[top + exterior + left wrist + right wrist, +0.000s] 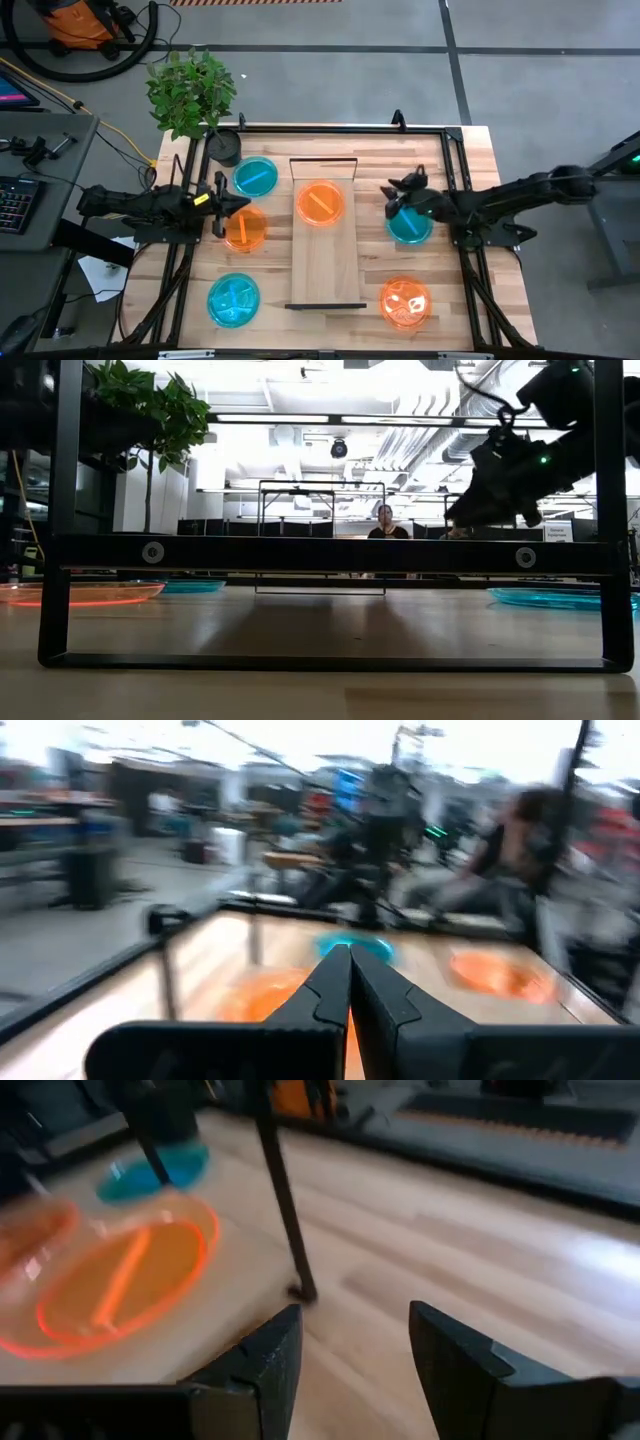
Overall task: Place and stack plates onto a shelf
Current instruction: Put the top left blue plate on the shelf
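Three orange and three cyan plates show in the high view. One orange plate (320,203) lies on the shelf (325,262) near its far end. The others rest on the table: cyan (255,176), orange (245,229) and cyan (233,299) left of the shelf, cyan (408,225) and orange (404,302) right of it. My left gripper (232,205) is shut and hovers over the left orange plate's far edge (265,995). My right gripper (397,192) is open and raised above the right cyan plate, pointing at the shelf's orange plate (110,1285).
A black plant pot (224,148) with a leafy plant stands at the table's far left corner. Dark metal frame rails (455,170) run round the table. The shelf's near end rail (330,555) fills the low view. A person (385,520) sits in the room beyond.
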{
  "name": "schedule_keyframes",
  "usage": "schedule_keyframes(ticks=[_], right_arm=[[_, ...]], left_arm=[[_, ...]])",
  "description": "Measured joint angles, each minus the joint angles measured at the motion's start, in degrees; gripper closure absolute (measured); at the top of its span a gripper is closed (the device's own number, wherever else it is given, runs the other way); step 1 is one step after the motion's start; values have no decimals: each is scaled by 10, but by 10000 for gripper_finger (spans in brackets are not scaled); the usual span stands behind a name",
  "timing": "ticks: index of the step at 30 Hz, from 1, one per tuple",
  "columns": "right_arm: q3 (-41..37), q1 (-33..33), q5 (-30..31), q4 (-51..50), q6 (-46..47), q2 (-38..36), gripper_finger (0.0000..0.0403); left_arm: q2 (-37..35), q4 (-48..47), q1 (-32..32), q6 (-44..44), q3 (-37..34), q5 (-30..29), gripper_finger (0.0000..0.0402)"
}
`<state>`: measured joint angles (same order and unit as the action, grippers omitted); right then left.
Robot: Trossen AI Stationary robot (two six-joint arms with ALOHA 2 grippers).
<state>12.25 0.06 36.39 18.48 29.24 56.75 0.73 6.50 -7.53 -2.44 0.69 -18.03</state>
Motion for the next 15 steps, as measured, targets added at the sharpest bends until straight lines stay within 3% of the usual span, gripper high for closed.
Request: schedule_keyframes(ticks=[5, 9, 15], right_arm=[[-31, -26, -35, 35, -25, -52, 236], [-36, -28, -51, 33, -22, -70, 236], [-36, -28, -52, 32, -8, -73, 236]], left_arm=[[45, 7, 0, 9, 8, -111, 377], [116, -22, 7, -2, 40, -130, 330], [273, -160, 47, -74, 137, -130, 261]])
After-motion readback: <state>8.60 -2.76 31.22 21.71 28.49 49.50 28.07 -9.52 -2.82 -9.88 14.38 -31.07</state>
